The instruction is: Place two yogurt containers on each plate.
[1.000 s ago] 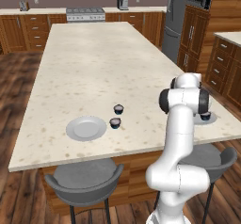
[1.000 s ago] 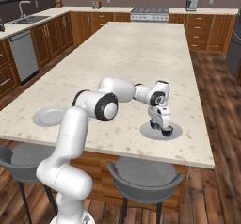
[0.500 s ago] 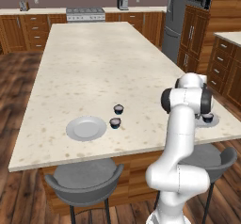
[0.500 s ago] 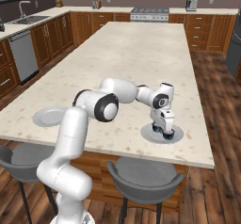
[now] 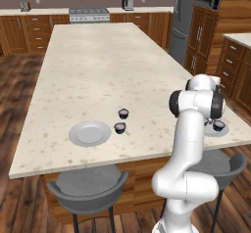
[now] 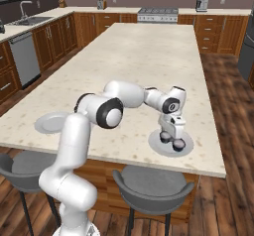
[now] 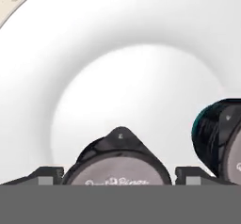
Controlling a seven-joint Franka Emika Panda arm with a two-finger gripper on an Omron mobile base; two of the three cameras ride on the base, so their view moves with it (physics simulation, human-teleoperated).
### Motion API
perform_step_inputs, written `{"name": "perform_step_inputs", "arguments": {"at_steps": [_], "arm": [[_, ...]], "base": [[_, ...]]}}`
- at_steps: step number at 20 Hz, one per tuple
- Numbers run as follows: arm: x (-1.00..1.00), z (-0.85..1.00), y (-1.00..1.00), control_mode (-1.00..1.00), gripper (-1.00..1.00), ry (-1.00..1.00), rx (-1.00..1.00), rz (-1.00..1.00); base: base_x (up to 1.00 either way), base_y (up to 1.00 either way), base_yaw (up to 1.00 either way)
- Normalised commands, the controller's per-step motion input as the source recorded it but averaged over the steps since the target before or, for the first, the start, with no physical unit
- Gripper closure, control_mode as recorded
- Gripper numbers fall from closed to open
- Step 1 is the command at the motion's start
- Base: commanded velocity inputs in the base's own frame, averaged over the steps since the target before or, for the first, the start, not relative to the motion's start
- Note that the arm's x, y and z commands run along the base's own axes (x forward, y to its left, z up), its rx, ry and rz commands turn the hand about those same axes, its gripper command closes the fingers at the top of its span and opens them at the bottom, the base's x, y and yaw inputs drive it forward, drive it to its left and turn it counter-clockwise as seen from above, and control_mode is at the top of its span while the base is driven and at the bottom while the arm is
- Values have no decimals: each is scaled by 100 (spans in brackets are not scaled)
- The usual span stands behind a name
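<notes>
— What has changed at your hand (image 6: 171,136) since a second ago?

— I have come down. A second ago I hung a little above the round, flat, light grey-white plate (image 6: 157,147) at the near right end of the desk (image 5: 98,65); now my finger tips (image 7: 190,175) are down at its surface. The arm has hardly shifted otherwise, and the base has not driven.

— Are you gripping anything?

— A tiny dark round yogurt cup with a pale top (image 7: 117,159) stands between my two finger tips, low on that plate. The tips sit just beside its sides, but I cannot tell whether they press it or have let go.

— What else lies on that plate?

— A second yogurt cup (image 7: 219,140), dark with a bluish edge, just beside the first one and on the plate's flat middle. So two cups are on this plate.

— And the rest?

— Four cups in all. The other two are where they were a second ago: the third cup (image 5: 123,113) and the fourth cup (image 5: 119,127) stand on the bare desk, close together, just to the right of the second grey-white plate (image 5: 89,133), which carries nothing. The fourth is nearly at its rim; the third is a little farther back.

— How many plates, then?

— Two, well apart along the near edge of the desk. Below that edge stand two round grey stools, one stool (image 5: 88,185) under the bare plate and the other stool (image 5: 230,161) under mine.
</notes>
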Motion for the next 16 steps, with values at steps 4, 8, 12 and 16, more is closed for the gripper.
{"name": "perform_step_inputs", "arguments": {"at_steps": [4, 8, 12, 16], "arm": [[-17, 50, 8, -100, -100, 0, 0, 0], [0, 53, 48, -100, -100, 0, 0, 0], [0, 36, 91, -100, -100, 0, -1, 0], [0, 20, 100, -100, -100, 1, 0, 0]], "base": [[0, 0, 0], [0, 0, 0], [0, 0, 0], [0, 0, 0]]}}
